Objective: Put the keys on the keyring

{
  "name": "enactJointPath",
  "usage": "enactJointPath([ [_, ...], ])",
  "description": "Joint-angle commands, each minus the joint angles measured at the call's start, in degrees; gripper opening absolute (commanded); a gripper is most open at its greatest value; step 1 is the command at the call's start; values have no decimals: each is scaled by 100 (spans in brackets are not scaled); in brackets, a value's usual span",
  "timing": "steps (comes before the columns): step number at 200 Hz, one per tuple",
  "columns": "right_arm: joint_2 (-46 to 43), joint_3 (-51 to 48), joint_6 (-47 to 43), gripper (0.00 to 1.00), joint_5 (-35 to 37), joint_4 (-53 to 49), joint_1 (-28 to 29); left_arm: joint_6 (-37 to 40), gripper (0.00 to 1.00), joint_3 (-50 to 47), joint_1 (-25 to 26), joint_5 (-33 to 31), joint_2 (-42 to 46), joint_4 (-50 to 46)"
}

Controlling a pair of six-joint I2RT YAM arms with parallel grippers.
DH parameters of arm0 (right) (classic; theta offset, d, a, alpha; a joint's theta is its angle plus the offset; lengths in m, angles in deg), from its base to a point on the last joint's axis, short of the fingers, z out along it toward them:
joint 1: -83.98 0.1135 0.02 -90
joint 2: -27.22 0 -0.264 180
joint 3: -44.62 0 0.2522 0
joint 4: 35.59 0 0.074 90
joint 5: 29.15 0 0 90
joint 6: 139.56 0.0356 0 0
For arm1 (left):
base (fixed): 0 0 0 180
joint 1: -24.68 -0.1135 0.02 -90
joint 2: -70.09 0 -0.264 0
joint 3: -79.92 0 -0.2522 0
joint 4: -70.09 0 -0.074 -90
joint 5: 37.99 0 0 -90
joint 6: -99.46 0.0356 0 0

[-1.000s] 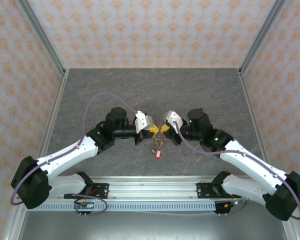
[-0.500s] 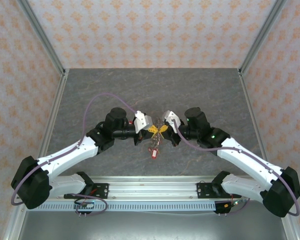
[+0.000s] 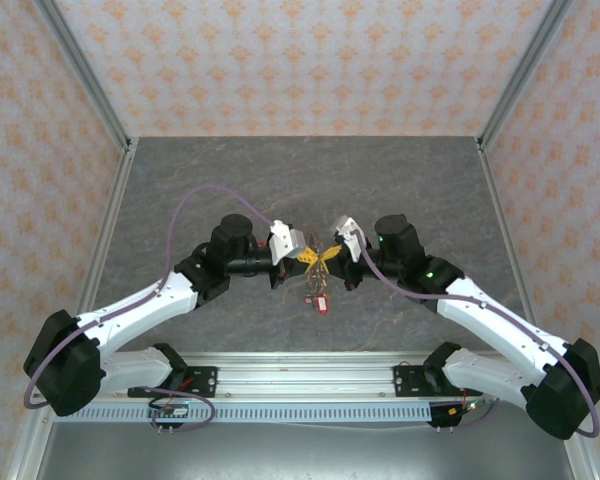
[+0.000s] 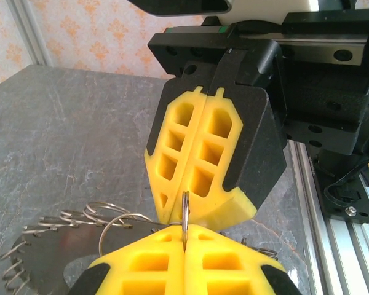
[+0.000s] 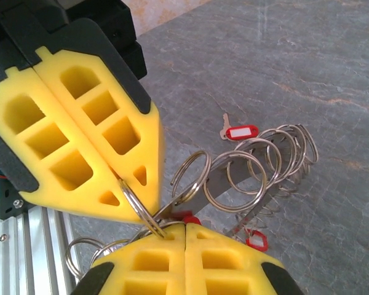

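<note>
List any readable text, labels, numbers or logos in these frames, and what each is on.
No text can be read in any view.
red key tag: the white insert looks blank.
second red tag: partly hidden, nothing legible.
circuit board by the left arm's base: any markings are too small to read.

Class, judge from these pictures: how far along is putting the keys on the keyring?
Done: a few red-tagged keys seem to hang below the keyring. In hand: the left gripper and right gripper are both shut on one wire loop of it. Left: no loose key is seen on the table.
</note>
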Motion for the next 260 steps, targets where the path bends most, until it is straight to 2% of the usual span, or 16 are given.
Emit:
enactJointPath([
  [1,-190,267,-109,0,342,-306,-31,311,0,171,31,-66,152,-79],
  [28,-237,360,-191,0,367,-514,-31,512,0,199,33,-352,200,-371],
  [98,-184,352,-220,0,213,-572,-31,558,0,227,39,-399,185,-482],
  [108,-183,338,-218,3,320,-551,-31,611,0,270,39,-418,158,-553],
  [116,-199,319,-234,10,406,-534,-31,654,0,305,37,-466,133,-646],
  [141,-257,205,-93,19,943,-326,-31,865,0,461,39,-725,62,-1047],
  [152,-264,180,285,21,1356,-213,-31,1049,0,557,40,-845,38,-1332],
  [199,-14,300,1784,16,3170,-273,-80,1940,0,1316,71,-1094,-431,-2964],
  [208,9,288,1974,17,3321,-273,-113,1988,0,1350,112,-1120,-498,-2996],
  [225,-3,232,2229,25,3260,-237,-181,1958,0,1363,220,-1115,-609,-2854],
  [260,-154,117,2860,26,3760,-362,-347,1714,0,1583,578,-1100,-1088,-2658],
])
